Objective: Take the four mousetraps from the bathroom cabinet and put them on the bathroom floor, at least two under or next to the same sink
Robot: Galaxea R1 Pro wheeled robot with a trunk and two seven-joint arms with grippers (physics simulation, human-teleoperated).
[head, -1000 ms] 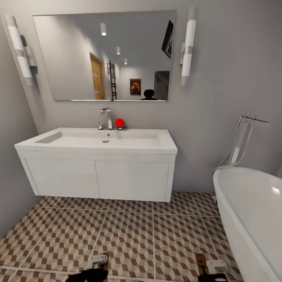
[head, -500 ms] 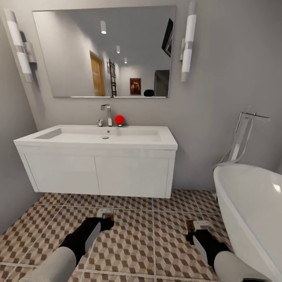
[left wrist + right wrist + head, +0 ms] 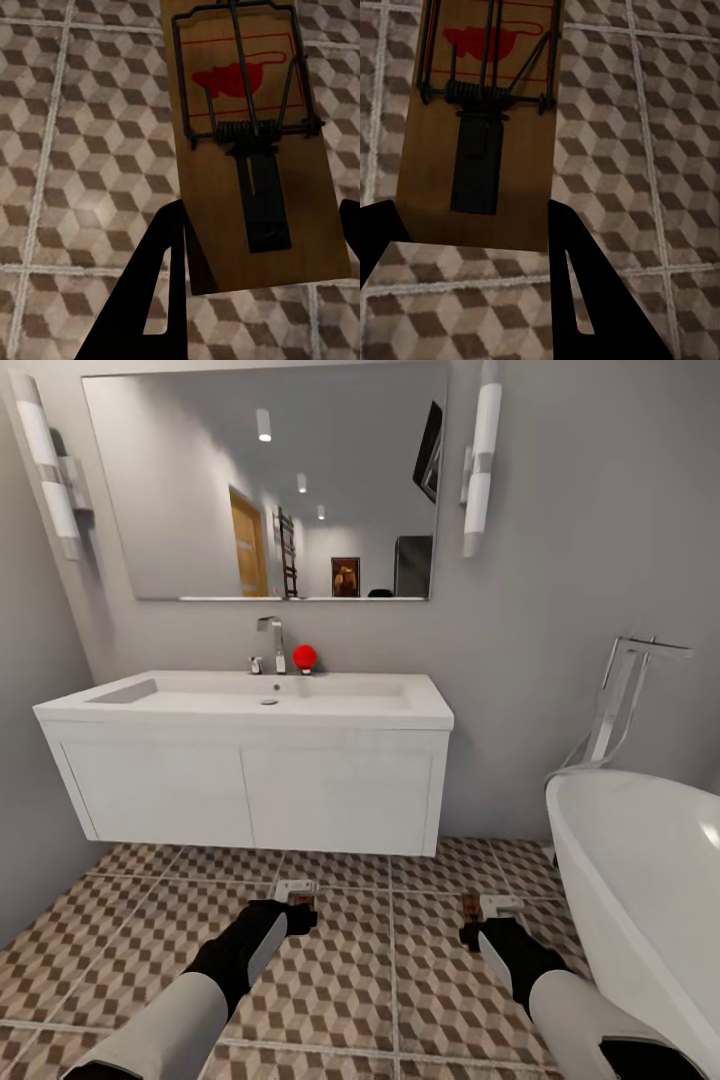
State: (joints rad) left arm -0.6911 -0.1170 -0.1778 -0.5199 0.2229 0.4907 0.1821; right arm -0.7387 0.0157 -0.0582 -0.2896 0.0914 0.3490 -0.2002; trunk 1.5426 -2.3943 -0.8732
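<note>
Both arms have advanced toward the sink (image 3: 250, 705), left gripper (image 3: 297, 916) and right gripper (image 3: 470, 932) each clamped on a mousetrap (image 3: 251, 135) above the bathroom floor (image 3: 340, 1000); releasing short risks traps landing away from the vanity.

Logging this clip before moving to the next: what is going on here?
A two-armed robot faces the white wall-hung sink in a bathroom. Each gripper holds a flat brown wooden mousetrap with a red mouse mark: the left gripper holds one, the right gripper another. Both arms are stretched low over the cube-patterned tile floor in front of the sink, the traps not yet set down.
</note>
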